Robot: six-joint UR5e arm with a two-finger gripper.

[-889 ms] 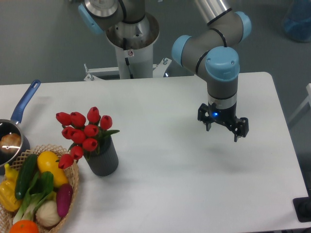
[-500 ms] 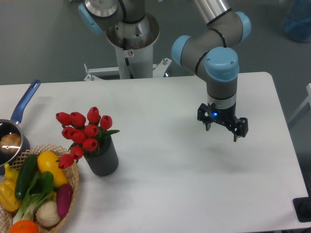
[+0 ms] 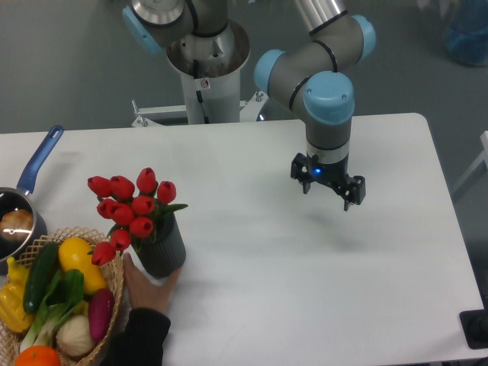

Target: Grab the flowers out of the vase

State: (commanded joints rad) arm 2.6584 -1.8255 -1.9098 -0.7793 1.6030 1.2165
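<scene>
The robot hand (image 3: 327, 189) is hanging over the bare middle-right of the tabletop (image 3: 259, 252), fingers spread apart & gripping nothing, well apart from the flowers (image 3: 131, 207). The flowers are sitting upright in the vase (image 3: 162, 250) at front left, just beside the wicker basket (image 3: 113, 293).

Risks, as I'm judging them: a person's hand (image 3: 147, 284) is reaching in from the bottom edge & touching the vase base, so any approach toward the bunch is heading straight at somebody's fingers. The buds are fanning out & leaning toward the basket, so a pinch on 1 or 2 stems is likely leaving the rest behind, or dragging the light vase up w/ them. A low sideways approach is risking a knock on the vase, tipping it into the basket.

Count: 1 vase, 1 bunch w/ approx 9 red buds showing, 1 basket of veg, 1 blue-handled pot (image 3: 23, 206) at far left, 1 robot hand, 1 person's hand.
</scene>
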